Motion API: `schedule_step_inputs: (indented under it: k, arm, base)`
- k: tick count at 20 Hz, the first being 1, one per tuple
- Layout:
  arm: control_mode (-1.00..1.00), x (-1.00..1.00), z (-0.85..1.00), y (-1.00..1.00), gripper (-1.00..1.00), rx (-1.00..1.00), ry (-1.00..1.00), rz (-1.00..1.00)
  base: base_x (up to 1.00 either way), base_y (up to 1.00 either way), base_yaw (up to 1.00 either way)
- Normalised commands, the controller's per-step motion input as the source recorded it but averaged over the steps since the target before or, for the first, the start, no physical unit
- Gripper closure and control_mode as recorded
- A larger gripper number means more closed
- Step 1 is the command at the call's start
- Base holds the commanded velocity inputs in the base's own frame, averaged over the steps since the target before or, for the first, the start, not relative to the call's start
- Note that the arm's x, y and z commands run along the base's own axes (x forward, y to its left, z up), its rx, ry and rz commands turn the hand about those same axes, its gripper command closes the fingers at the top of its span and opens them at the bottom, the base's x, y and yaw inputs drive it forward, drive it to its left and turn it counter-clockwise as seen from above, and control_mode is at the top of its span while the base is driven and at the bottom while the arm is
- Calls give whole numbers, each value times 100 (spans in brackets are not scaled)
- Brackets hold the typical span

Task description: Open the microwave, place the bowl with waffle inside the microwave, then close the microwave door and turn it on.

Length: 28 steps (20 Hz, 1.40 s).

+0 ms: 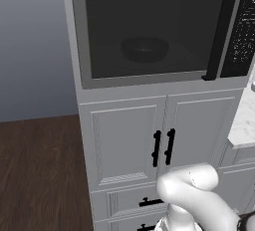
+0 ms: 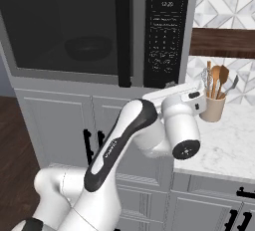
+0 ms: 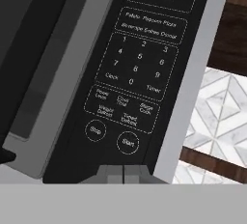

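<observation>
I've got my jaws closed, empty, with the round white-ringed Start button [image 3: 128, 142] on the black button panel [image 3: 137, 68] just above them.

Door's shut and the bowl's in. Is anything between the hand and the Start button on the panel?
Nothing visible. In the hand view the shut hand sits just below the panel, and the Start button lies a little ahead of its tips with bare black panel between. The Stop button sits close beside it, so aim matters.

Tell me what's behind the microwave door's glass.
Behind the shut microwave door, the bowl with waffle sits inside the microwave. The dark glass hides the waffle itself.
</observation>
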Motion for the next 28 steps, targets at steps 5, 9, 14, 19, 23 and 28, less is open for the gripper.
schedule_step_inputs:
  k: [5, 9, 14, 19, 23, 28]
  arm:
    - [-100, 37, 0, 0, 100, -7, -1, 0]
    - [-100, 50, 0, 0, 100, -10, 0, 0]
    - [-100, 43, 0, 0, 100, -7, 0, 0]
    - [-100, 27, 0, 0, 100, -5, 0, 0]
    - [-100, 14, 4, -1, 100, -3, -3, -1]
    - [-100, -5, 17, -2, 100, -1, -8, -2]
  base:
    - [0, 0, 0]
    - [0, 0, 0]
    - [0, 0, 0]
    - [0, 0, 0]
    - [0, 0, 0]
    - [0, 0, 0]
